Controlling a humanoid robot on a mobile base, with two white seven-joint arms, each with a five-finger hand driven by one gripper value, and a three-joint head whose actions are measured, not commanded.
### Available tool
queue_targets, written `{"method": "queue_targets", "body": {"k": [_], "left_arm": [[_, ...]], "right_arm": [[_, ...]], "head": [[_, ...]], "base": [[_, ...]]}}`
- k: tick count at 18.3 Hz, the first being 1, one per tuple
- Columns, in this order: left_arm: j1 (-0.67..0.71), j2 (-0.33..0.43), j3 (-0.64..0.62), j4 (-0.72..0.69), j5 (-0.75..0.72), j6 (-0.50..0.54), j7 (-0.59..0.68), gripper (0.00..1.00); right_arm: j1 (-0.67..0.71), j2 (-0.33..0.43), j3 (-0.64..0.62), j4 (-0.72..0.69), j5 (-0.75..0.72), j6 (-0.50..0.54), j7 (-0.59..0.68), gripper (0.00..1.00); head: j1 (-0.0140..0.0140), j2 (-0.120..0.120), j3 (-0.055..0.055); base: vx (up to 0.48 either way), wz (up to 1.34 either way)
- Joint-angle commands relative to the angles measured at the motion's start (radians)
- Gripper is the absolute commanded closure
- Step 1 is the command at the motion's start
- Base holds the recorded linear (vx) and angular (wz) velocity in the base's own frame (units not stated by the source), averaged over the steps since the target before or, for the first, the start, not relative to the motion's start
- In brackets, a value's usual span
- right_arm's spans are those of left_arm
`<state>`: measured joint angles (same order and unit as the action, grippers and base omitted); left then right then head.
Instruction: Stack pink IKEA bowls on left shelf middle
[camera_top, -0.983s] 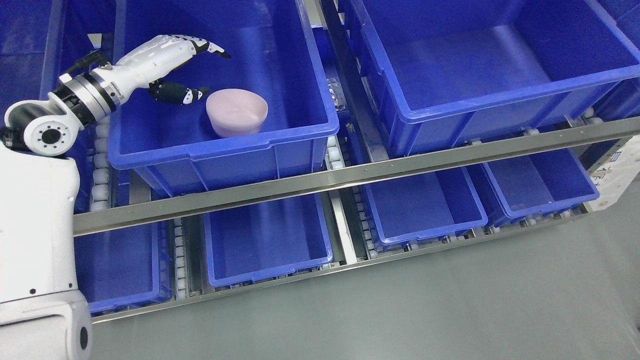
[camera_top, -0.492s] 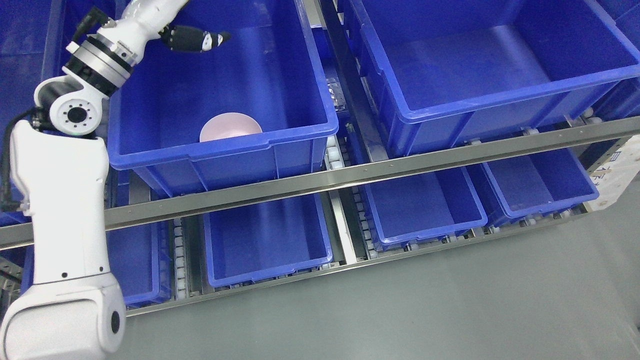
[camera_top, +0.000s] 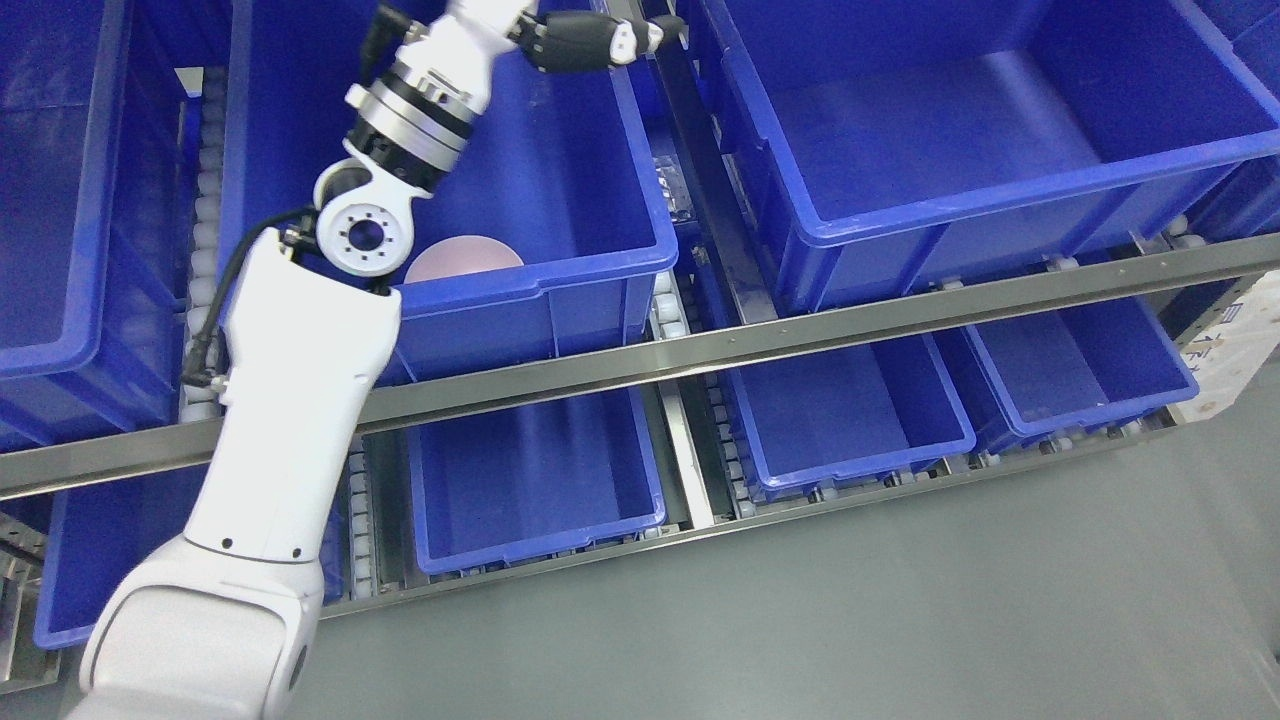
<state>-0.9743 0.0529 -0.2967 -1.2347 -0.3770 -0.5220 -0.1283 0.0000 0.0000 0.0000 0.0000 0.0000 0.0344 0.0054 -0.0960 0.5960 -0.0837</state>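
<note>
The left hand (camera_top: 590, 35), cut by the top edge, holds nothing; its dark fingers (camera_top: 570, 45) seem loosely extended, though little shows. Below its glossy white arm, a pink bowl (camera_top: 465, 260) sits in the rigid blue plastic bin (camera_top: 540, 290), smooth and round, matte. Whether it is one bowl or a stack, the bin's wall hides.
</note>
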Motion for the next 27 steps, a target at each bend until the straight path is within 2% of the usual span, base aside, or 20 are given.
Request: {"method": "queue_targets", "body": {"k": [1, 5, 6, 8, 11, 17, 21, 25, 27], "left_arm": [[0.017, -0.035, -0.525, -0.014, 0.118, 0.007, 0.004, 0.03], [0.019, -0.035, -0.637, -0.072, 0.234, 0.017, 0.003, 0.03], [0.054, -0.035, -0.651, -0.119, 0.283, 0.058, 0.003, 0.03], [0.148, -0.035, -0.648, -0.196, 0.325, 0.125, 0.003, 0.01], [0.355, -0.035, -0.621, -0.256, 0.326, 0.128, -0.001, 0.0], [0.644, -0.035, -0.612, -0.279, 0.326, 0.12, -0.002, 0.0], [0.776, -0.035, -0.433, -0.278, 0.326, 0.102, 0.006, 0.0], [0.939, -0.035, -0.29, -0.281, 0.326, -0.045, 0.003, 0.0], [1.008, -0.035, -0.169, -0.305, 0.326, -0.104, 0.006, 0.0]], "right_arm": [[0.029, -0.017, -0.011, -0.034, 0.0, -0.001, 0.001, 0.0], [0.029, -0.017, -0.011, -0.034, 0.0, 0.001, 0.001, 0.0], [0.029, -0.017, -0.011, -0.034, 0.0, 0.001, 0.001, 0.0], [0.029, -0.017, -0.012, -0.034, 0.0, 0.001, 0.001, 0.0], [0.029, -0.017, -0.011, -0.034, 0.0, 0.001, 0.001, 0.0], [0.029, -0.017, -0.011, -0.034, 0.0, 0.001, 0.001, 0.0], [0.029, -0.017, -0.012, -0.034, 0.0, 0.001, 0.001, 0.0], [0.029, -0.017, -0.011, -0.034, 0.0, 0.001, 0.001, 0.0], [0.029, -0.017, -0.011, -0.034, 0.0, 0.001, 0.001, 0.0]], "head": [[0.0, 0.0, 0.0], [0.0, 0.0, 0.0], [0.0, 0.0, 0.0], [0.0, 0.0, 0.0], [0.0, 0.0, 0.0], [0.0, 0.0, 0.0], [0.0, 0.0, 0.0], [0.0, 0.0, 0.0], [0.0, 0.0, 0.0]], "base": [[0.0, 0.0], [0.0, 0.0], [0.0, 0.0], [0.0, 0.0], [0.0, 0.0], [0.0, 0.0], [0.0, 0.0], [0.0, 0.0], [0.0, 0.0]]}}
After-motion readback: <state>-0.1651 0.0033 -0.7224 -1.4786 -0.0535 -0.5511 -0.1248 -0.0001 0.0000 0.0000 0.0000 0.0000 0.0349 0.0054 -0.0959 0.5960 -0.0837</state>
